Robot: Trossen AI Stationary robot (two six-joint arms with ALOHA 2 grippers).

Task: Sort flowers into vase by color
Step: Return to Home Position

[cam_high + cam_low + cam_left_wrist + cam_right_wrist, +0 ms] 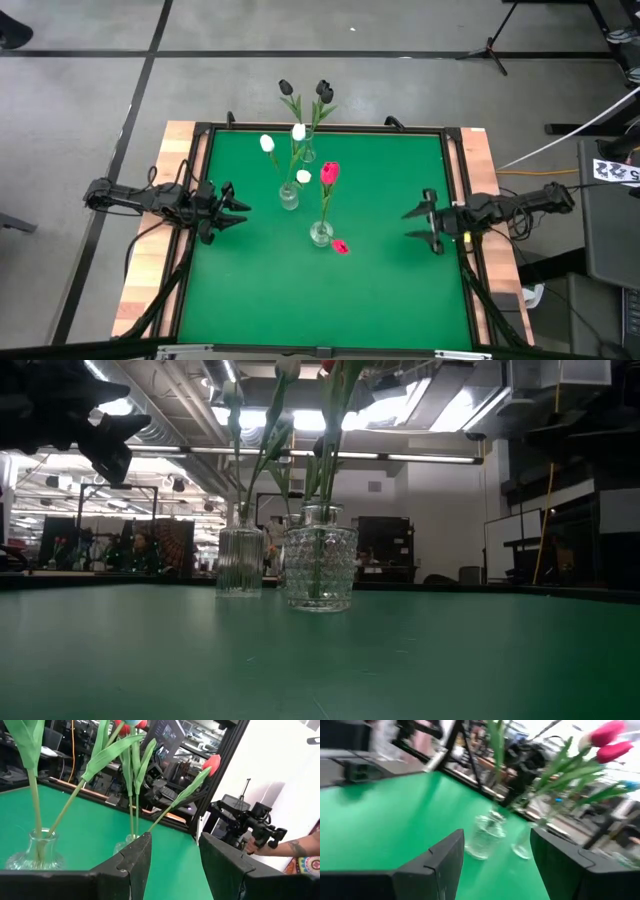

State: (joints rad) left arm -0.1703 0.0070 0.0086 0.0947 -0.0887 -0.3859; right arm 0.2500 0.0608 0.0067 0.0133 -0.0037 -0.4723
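We see both arms drawn back to opposite sides of the green mat [380, 300], well apart from the flowers in the middle.

1. Left gripper [243, 214]: it hangs over the left side of the mat and points toward the centre. Its fingers [131, 865] stand spread with a clear gap between them, and nothing is held there.
2. Right gripper [407, 225]: it hangs over the right side of the mat and faces the left one. Its fingers [437, 865] are likewise parted and hold nothing.

Three clear vases stand in a loose line down the middle of the mat.

- Far vase [309, 155]: it stands at the mat's far edge and holds the black flowers [324, 92], whose heads reach out past the table frame.
- Middle vase [289, 198]: it holds the white flowers [298, 131], with three heads fanned apart.
- Near vase [321, 234]: it holds the pink flowers [330, 173]. One head leans out to the near side, while the rest stand high on their stems.

In the low view, the near vase shows a diamond-cut wall and stands upright. The ribbed middle vase stands just behind it to the left. No flower lies loose on the mat.

In the left wrist view, a person's forearm [292, 849] shows beyond the table's edge.
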